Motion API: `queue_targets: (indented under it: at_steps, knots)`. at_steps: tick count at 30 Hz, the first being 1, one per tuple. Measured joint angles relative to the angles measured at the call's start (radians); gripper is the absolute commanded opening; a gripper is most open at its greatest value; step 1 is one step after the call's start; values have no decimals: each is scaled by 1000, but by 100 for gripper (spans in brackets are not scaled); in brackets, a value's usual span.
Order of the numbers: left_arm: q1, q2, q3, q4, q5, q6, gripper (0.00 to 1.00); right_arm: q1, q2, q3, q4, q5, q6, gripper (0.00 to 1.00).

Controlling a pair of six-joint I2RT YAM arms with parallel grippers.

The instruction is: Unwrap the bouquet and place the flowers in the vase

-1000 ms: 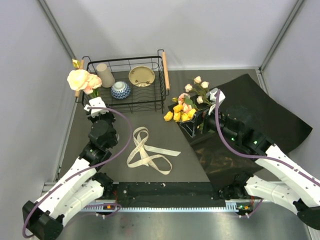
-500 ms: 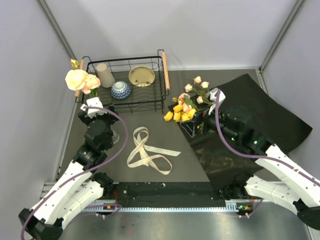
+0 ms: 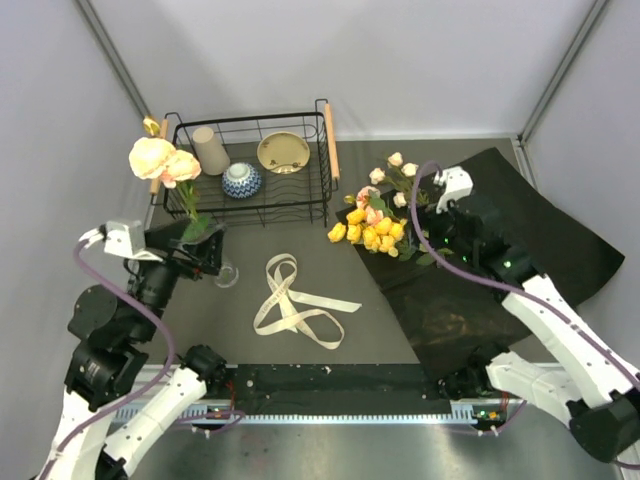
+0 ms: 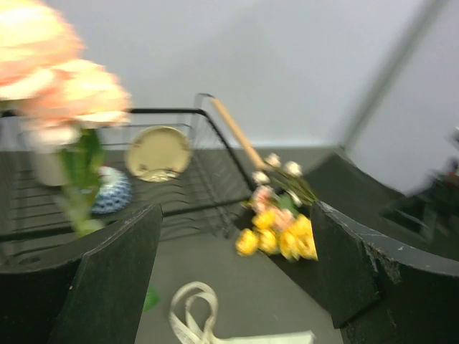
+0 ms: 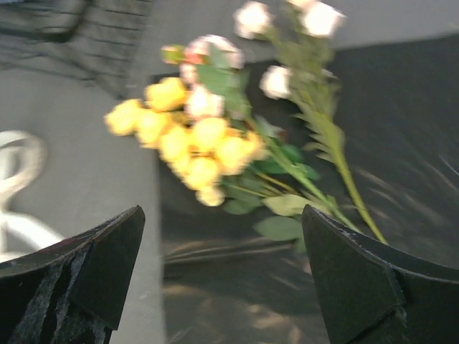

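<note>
Flowers (image 3: 372, 228) lie loose at centre right of the overhead view. Yellow and pink blooms spill off the left edge of the opened black paper (image 3: 520, 230), and white-budded stems fan toward the top of the frame. My right gripper (image 5: 222, 215) hangs just right of the bunch, fingers spread wide and holding nothing. Its wrist view looks between them onto blurred yellow heads and green leaves.

At upper left, a pair of peach roses (image 3: 160, 160) stands tall at the left end of the wire basket (image 3: 260, 205). Their stem drops behind my left gripper (image 3: 200, 250), whose fingers are likewise wide apart and empty. The vase (image 3: 227, 272) shows as a glint of clear glass just right of that gripper. I cannot tell whether the stem sits in it, because the arm hides the join.

Inside the basket, a beige cup (image 3: 209, 150), a blue-patterned bowl (image 3: 242, 180) and a cream plate (image 3: 283, 152) crowd the space right beside the roses. The cream ribbon (image 3: 296, 305) lies looped on the grey table (image 3: 230, 320) at lower centre, between vase and bunch, touching neither.
</note>
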Motion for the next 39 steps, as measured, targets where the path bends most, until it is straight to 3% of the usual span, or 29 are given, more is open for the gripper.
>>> queue_targets:
  at_steps: [3, 4, 10, 15, 21, 25, 37, 39]
  knots:
    - [0, 64, 37, -24, 215, -17, 87, -128, 93, 0, 0, 58, -28, 65]
    - [0, 89, 40, -20, 272, -23, 86, -159, 135, -1, 3, 78, -37, 51]
    - [-1, 336, -2, 70, 691, -113, 85, -280, 408, -19, 89, 154, -133, 50]
    - [-18, 490, -49, 130, 895, -202, 86, -338, 640, 59, 123, 136, -237, 49]
    - [-48, 448, -104, 137, 972, -234, 86, -364, 833, 209, 146, 97, -349, 35]
    - [-48, 399, -106, 137, 972, -232, 86, -365, 900, 248, 150, 86, -406, 32]
    - [-48, 397, -105, 105, 955, -208, 86, -366, 956, 257, 150, 51, -452, 27]
    - [-48, 397, -105, 102, 951, -208, 86, -366, 956, 257, 151, 47, -452, 22]
